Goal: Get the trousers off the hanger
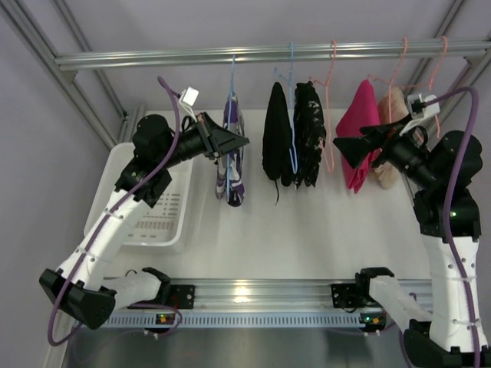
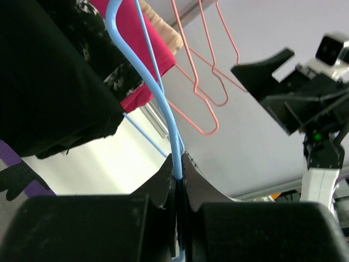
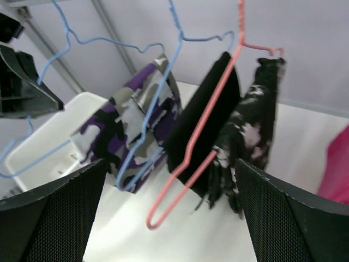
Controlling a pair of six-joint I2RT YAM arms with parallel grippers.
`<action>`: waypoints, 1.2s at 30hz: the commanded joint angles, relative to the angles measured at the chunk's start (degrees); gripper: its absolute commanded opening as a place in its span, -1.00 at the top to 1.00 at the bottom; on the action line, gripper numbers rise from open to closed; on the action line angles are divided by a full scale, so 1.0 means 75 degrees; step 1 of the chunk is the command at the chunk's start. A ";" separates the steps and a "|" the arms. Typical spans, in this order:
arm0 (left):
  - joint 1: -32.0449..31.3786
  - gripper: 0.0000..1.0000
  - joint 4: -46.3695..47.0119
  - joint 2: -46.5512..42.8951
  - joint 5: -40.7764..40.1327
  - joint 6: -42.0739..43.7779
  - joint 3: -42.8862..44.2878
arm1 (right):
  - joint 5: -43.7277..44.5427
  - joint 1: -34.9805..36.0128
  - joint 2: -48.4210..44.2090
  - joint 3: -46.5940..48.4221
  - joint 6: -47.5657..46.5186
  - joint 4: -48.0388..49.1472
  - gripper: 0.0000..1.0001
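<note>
The blue hanger carrying the camouflage trousers is pinched tight in the left claw; the right claw is held wide open, gripping nothing.

Purple camouflage trousers and black trousers hang side by side.
</note>
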 commanded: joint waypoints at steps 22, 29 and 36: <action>-0.1022 1.00 0.1003 -0.1726 -0.1236 0.2155 -0.0216 | 0.0559 0.4597 0.3356 0.2205 0.3518 0.2319 -0.46; -0.1022 1.00 0.1179 -0.1726 -0.1342 0.1721 -0.0075 | 0.0841 0.5325 0.4330 0.2792 0.4010 0.2284 -0.32; -0.1010 1.00 0.1003 -0.1913 -0.1634 0.1872 0.0065 | 0.0935 0.5489 0.4519 0.2722 0.3988 0.2190 -0.26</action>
